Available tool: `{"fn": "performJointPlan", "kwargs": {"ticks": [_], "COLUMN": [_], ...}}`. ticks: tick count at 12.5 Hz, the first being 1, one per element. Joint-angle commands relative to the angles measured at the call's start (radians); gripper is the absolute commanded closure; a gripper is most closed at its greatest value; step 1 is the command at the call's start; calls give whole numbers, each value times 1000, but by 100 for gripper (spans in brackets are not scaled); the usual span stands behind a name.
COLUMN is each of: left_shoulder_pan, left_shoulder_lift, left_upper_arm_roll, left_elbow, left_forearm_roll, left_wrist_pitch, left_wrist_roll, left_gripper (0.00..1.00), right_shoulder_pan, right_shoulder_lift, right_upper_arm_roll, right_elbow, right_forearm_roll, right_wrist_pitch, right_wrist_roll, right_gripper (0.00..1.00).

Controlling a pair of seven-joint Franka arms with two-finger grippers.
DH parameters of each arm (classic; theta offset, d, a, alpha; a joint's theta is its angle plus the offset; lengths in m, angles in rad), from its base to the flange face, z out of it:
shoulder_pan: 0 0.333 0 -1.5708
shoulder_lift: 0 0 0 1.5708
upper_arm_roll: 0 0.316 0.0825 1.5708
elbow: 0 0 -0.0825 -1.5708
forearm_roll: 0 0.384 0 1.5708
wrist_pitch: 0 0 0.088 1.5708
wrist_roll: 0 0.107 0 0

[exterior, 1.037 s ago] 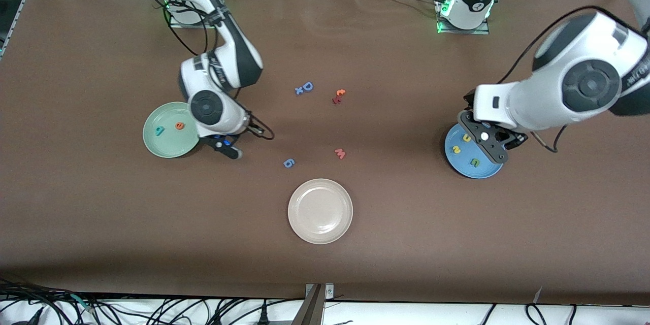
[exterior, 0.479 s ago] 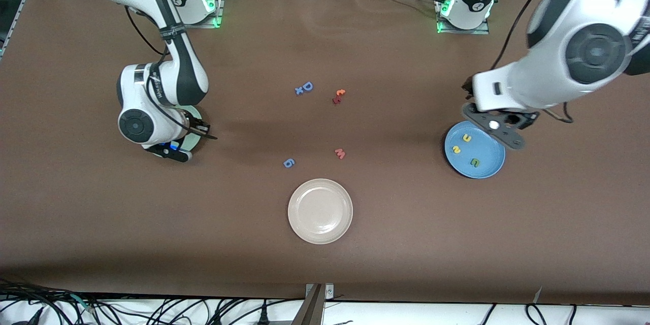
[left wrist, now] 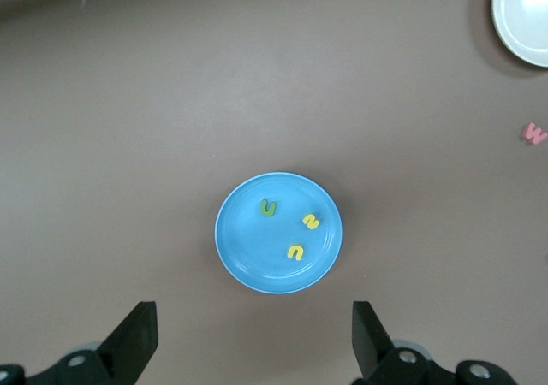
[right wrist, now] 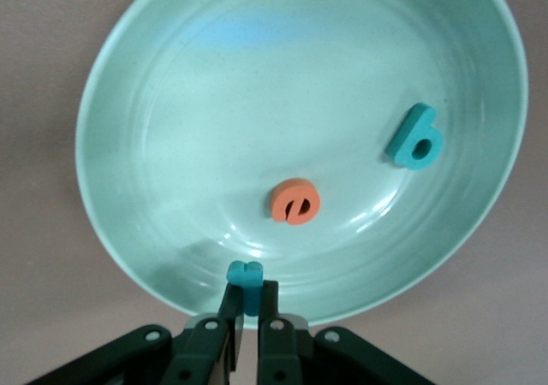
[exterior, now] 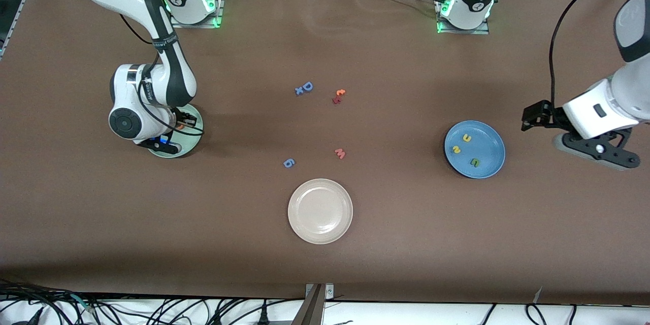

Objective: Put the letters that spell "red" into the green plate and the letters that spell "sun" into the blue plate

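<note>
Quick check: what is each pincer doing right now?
Left pincer: open, empty, near the blue plate.
Right pincer: closed on the teal r, over the green plate.

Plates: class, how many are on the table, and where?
3: the green plate under the right gripper, the blue plate toward the left arm's end, the cream plate nearest the front camera.

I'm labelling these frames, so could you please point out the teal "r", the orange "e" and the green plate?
teal "r" (right wrist: 245, 275): right wrist view, top of the letter above the right gripper's fingertips.
orange "e" (right wrist: 295, 202): right wrist view, middle of the letter.
green plate (right wrist: 171, 103): right wrist view, bare inner floor.
</note>
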Motion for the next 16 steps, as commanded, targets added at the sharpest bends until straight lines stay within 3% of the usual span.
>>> {"fn": "performJointPlan", "kwargs": {"ticks": [1, 3, 5, 9, 13, 16], "left_shoulder_pan": [-32, -47, -47, -52, -34, -21], "left_shoulder_lift": [-130, -223, -286, -286, -279, -277], "left_upper_arm_roll": [32, 36, 54, 52, 54, 52], "left_elbow": [-139, -244, -314, -302, -269, -269], "left_forearm_roll": [-21, -16, -18, -28, -25, -31], "left_wrist_pitch": [25, 104, 158, 157, 67, 56], "left_wrist_roll": [-227, -239, -236, -238, -250, -241], "left_gripper": [0, 0, 0, 0, 0, 0], "right_shoulder_pan": [5, 5, 5, 5, -1, -1], "right_shoulder_lift": [-3, -6, -24, -103, -100, -101], "right_upper_arm_roll": [-3, -3, -3, -9, -57, -83], "right_elbow": [-13, -7, 10, 91, 382, 537], "right_forearm_roll": [10, 10, 11, 11, 8, 2], "right_wrist_pitch": [18, 17, 5, -86, -372, -510], "right_wrist_roll": [-21, -21, -21, -10, -27, -31], "right_gripper": [73, 21, 14, 2, 1, 1]}}
